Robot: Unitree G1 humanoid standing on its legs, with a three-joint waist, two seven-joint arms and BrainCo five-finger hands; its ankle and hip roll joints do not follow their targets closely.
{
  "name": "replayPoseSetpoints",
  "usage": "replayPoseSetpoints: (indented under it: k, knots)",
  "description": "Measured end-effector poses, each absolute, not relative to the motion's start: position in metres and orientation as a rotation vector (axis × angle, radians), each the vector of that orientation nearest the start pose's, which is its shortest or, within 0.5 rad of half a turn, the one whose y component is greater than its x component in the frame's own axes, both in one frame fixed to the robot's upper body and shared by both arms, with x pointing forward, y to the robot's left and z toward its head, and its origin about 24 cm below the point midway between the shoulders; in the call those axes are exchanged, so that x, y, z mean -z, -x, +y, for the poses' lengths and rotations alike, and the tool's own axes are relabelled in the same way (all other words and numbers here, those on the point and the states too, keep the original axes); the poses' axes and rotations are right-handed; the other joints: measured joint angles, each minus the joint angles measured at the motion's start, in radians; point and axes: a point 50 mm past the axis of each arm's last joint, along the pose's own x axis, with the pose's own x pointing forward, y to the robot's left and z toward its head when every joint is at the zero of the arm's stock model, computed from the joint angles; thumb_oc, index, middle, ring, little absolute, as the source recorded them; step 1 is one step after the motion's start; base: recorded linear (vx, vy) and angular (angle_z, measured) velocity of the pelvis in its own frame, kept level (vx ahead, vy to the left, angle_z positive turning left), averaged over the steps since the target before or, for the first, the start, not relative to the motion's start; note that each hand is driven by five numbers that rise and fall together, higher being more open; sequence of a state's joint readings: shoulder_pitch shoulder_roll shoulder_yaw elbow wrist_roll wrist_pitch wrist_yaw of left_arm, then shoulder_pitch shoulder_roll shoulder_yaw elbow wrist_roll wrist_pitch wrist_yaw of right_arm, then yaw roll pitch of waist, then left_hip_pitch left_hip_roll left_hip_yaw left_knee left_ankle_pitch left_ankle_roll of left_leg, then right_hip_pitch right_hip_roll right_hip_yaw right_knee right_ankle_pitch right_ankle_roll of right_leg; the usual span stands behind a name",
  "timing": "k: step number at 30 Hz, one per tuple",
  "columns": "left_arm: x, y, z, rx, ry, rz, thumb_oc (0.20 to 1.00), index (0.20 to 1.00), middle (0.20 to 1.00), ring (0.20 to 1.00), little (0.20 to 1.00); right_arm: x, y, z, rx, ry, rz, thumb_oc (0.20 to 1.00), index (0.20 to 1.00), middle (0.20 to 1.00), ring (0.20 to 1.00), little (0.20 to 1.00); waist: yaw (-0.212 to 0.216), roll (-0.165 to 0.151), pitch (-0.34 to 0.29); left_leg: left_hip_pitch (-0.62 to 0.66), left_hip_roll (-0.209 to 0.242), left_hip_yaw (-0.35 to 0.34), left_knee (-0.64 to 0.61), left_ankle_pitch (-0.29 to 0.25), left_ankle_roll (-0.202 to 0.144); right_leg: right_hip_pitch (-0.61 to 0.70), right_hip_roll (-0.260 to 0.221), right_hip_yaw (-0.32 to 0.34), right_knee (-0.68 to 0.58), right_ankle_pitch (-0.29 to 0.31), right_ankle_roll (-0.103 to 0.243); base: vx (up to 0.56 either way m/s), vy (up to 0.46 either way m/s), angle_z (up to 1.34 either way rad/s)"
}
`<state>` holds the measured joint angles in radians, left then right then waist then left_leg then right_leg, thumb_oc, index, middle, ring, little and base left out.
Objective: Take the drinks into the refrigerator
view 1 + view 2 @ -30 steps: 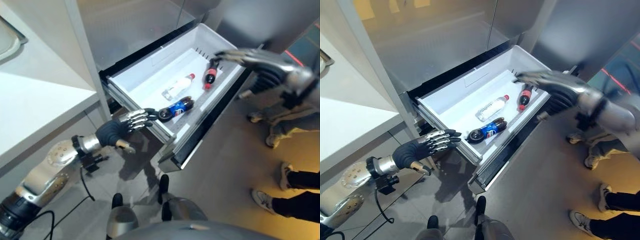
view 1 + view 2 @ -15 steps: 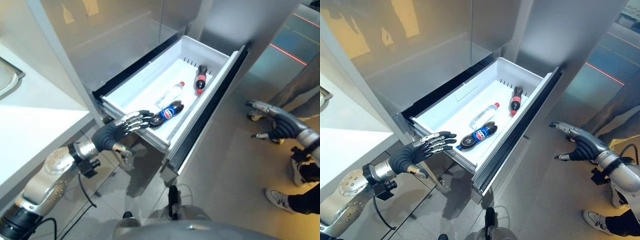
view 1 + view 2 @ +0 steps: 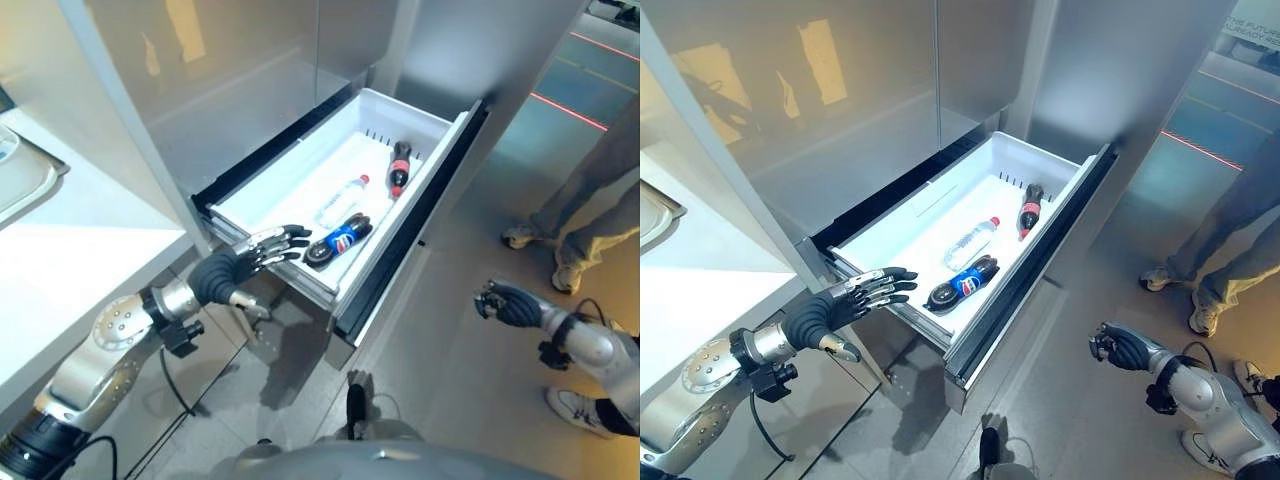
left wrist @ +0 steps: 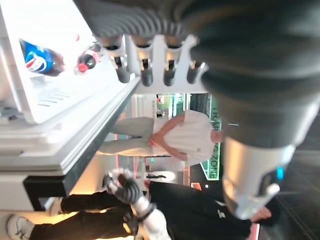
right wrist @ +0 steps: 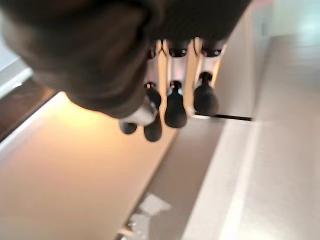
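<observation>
Refrigerator drawer [image 3: 1060,190]: pulled out, white, steel fronts behind.
Left hand [image 3: 840,305]: fingers straight, resting at drawer's near corner, as 1 s ago.
Drinks: blue-label cola [image 3: 962,283] just past its fingertips; water bottle [image 3: 970,243], red-label cola [image 3: 1027,211] beyond.
Right hand [image 3: 1118,349]: curled, empty; was over red-label cola, now withdrawn low, well apart.
Implication: drinks stowed; closing drawer likely remains.

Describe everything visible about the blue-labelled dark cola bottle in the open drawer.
The dark plastic cola bottle with a blue label lies on its side on the floor of the white pull-out refrigerator drawer, nearest the drawer's front corner by the robot. It looks full of dark liquid. A clear water bottle with a red cap lies just behind it. The left hand rests straight fingers at the drawer's side rim, not touching the bottle.
</observation>
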<state>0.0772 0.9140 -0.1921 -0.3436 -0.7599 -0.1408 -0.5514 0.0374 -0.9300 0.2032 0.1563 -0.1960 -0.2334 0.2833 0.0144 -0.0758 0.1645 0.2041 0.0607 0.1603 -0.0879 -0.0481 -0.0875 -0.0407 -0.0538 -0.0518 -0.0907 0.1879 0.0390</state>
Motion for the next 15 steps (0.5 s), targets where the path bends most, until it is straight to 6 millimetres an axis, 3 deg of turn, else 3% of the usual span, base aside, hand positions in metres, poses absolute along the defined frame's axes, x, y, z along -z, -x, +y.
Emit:
replayPoseSetpoints:
  k: [7,11,15]
  knots:
    - [-0.121,-0.210,0.180,0.969,-0.098,-0.110,1.000,1.000,1.000,1.000,1.000,-0.082,-0.278,-0.231,-0.658,1.170,0.032,0.200,0.200,0.200,0.200,0.200,0.058,0.000,-0.002,0.011,0.002,-0.013,0.000,0.000,-0.001,0.014,0.000,-0.015,0.000,0.000,-0.001,0.00,-0.017,0.06]
    - [-0.121,-0.210,0.180,0.967,-0.096,-0.107,1.000,1.000,1.000,1.000,1.000,-0.083,-0.289,-0.228,-0.703,1.231,0.055,0.200,0.200,0.200,0.200,0.200,0.089,-0.008,-0.005,0.006,0.003,-0.027,0.000,0.001,0.000,0.020,-0.003,-0.026,0.000,-0.001,0.001,0.00,-0.015,0.08]
    - [-0.121,-0.210,0.178,0.972,-0.093,-0.106,1.000,1.000,1.000,1.000,1.000,-0.091,-0.305,-0.217,-0.755,1.303,0.041,0.200,0.200,0.200,0.200,0.200,0.086,-0.019,-0.010,0.007,0.009,-0.031,0.000,0.001,0.000,0.023,-0.005,-0.035,0.000,-0.006,0.000,0.00,-0.008,0.03]
